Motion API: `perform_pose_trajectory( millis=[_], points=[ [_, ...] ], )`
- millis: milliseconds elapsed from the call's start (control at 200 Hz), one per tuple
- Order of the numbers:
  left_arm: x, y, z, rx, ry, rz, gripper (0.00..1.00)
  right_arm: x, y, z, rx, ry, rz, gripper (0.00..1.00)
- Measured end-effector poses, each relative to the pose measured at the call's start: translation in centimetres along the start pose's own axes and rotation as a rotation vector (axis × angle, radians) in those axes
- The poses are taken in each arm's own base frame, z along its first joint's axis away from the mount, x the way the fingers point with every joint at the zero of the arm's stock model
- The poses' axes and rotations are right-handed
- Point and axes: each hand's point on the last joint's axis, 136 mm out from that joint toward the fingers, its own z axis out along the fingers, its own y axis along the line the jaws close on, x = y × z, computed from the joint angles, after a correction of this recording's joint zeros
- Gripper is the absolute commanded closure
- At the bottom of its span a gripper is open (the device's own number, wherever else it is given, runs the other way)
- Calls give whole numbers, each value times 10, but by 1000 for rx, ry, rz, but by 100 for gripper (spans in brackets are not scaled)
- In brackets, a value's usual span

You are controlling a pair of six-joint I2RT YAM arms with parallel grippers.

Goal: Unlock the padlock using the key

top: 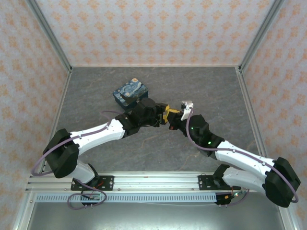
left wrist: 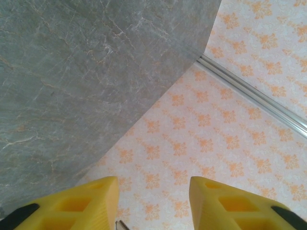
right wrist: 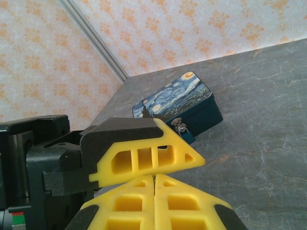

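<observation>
- Two hands are met over the surface (top: 96,96): left hand (left wrist: 153,187) held partly open, right hand (right wrist: 154,179) pressed shut.
- The padlock (right wrist: 183,129) is seen at the 6 o'clock edge of the blue box (right wrist: 177,98), partly screened by the left hand's finger (right wrist: 148,158).

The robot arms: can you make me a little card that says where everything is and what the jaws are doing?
box: blue swirly box, on the grey table, back left of centre
padlock: tiny, in front of the box in the right wrist view, partly behind a yellow finger; attached or loose, cannot tell
left arm: jaws apart, a small thin metal thing between the fingers
right arm: jaws shut together, nothing seen in them
meeting spot: both arms' ends nearly touch, right of the box
</observation>
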Motion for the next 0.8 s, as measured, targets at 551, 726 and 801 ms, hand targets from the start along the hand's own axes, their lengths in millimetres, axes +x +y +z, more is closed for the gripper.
perform_pose_trajectory(
  millis=[551, 726, 801],
  points=[
    [1, -2, 0, 11, 3, 0, 83, 6, -2, -5, -4, 12, 13, 100],
    [1, -2, 0, 11, 4, 0, 83, 6, -2, -6, -4, 11, 13, 100],
    [1, -2, 0, 11, 4, 0, 86, 6, -2, -7, -4, 11, 13, 100]
  ],
)
